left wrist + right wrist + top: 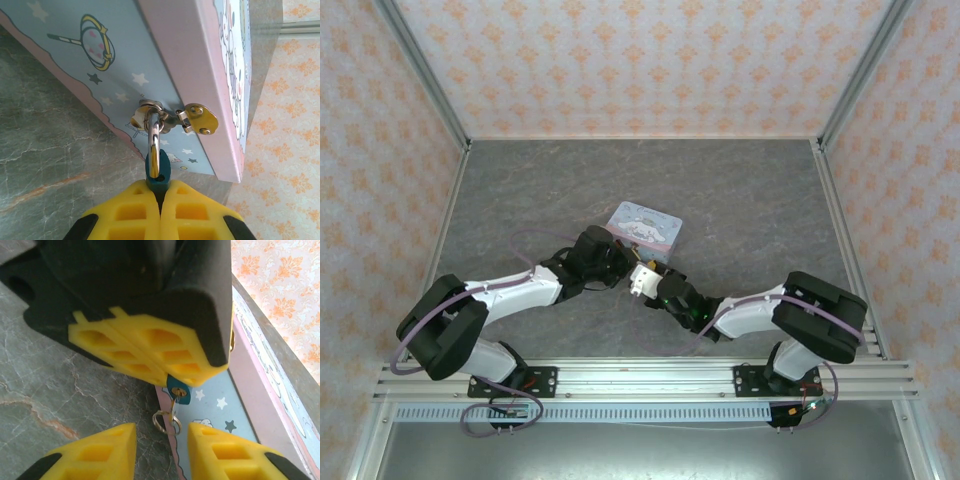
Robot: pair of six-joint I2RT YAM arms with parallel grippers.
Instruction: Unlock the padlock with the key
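Left gripper pinches the padlock tight. The key sticks out of it, right gripper parted loosely around it.

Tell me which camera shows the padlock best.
The left wrist view: the padlock hangs on the hasp of the tin, its teal body pinched in the left hand. The right wrist shows its keyhole end below that hand. From above it's too small to see.

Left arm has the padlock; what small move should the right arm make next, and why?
Probably close the right gripper on the key: it hangs from the padlock, which the shut left gripper steadies, and lies between the open jaws.
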